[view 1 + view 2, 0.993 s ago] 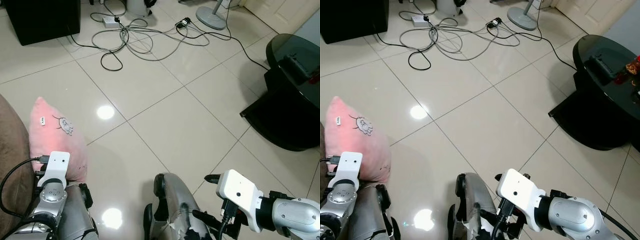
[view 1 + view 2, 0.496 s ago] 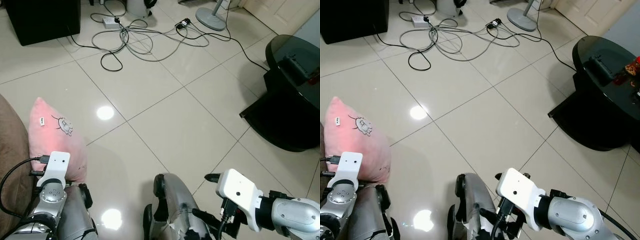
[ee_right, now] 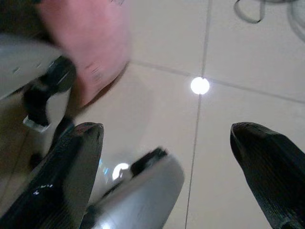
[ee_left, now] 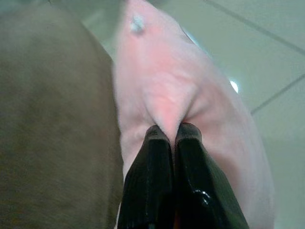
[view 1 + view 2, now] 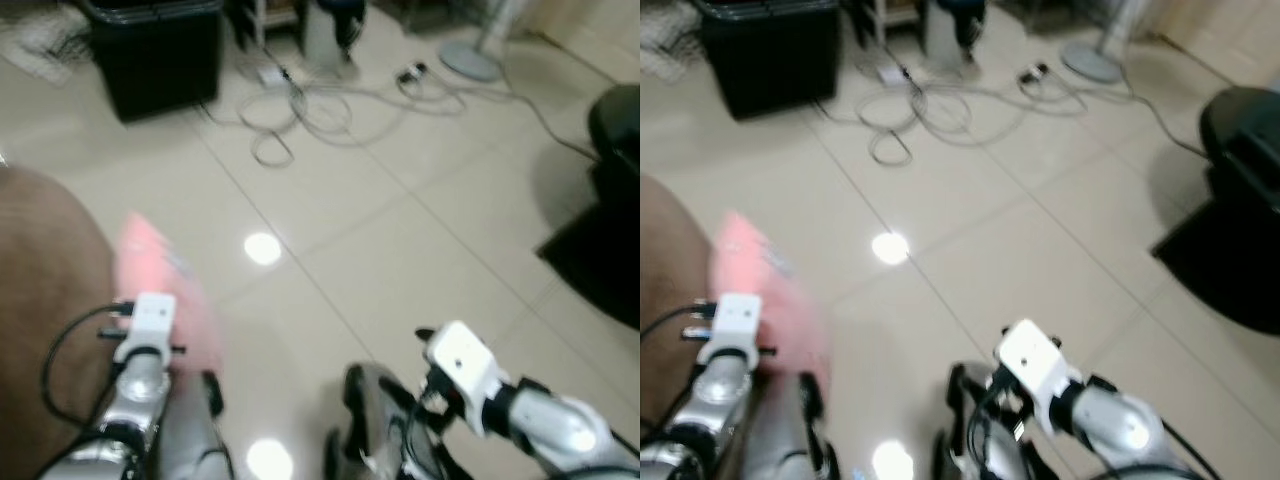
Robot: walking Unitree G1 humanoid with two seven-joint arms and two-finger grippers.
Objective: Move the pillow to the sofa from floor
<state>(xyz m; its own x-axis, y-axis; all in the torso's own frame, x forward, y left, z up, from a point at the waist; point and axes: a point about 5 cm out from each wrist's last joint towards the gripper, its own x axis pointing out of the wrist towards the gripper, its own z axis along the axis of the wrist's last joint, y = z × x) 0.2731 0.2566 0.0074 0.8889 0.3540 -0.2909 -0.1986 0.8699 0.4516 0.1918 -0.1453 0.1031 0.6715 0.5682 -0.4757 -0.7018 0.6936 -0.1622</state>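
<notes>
The pink pillow (image 5: pixel 165 290) hangs beside the brown sofa (image 5: pixel 45 300) at my lower left, blurred in the eye views. In the left wrist view my left gripper (image 4: pixel 169 131) is shut on a pinched fold of the pillow (image 4: pixel 181 81), with the sofa (image 4: pixel 52 119) close against it. My left arm (image 5: pixel 140 370) rises at the bottom left, just below the pillow. My right gripper (image 3: pixel 167 131) stands open over the tiled floor, its two fingertips (image 3: pixel 83 143) wide apart and nothing between them. The right arm (image 5: pixel 500 395) sits low at the bottom right.
Tangled cables (image 5: pixel 320 100) lie on the tiles ahead, next to a black box (image 5: pixel 160 60) and a fan base (image 5: pixel 470 62). A dark round table (image 5: pixel 615 190) stands at the right. My own legs (image 5: pixel 385 430) show at the bottom middle.
The whole picture has shifted and blurred, so the camera has moved; more of the sofa and the black box are in view. The pillow stays held at my left arm.
</notes>
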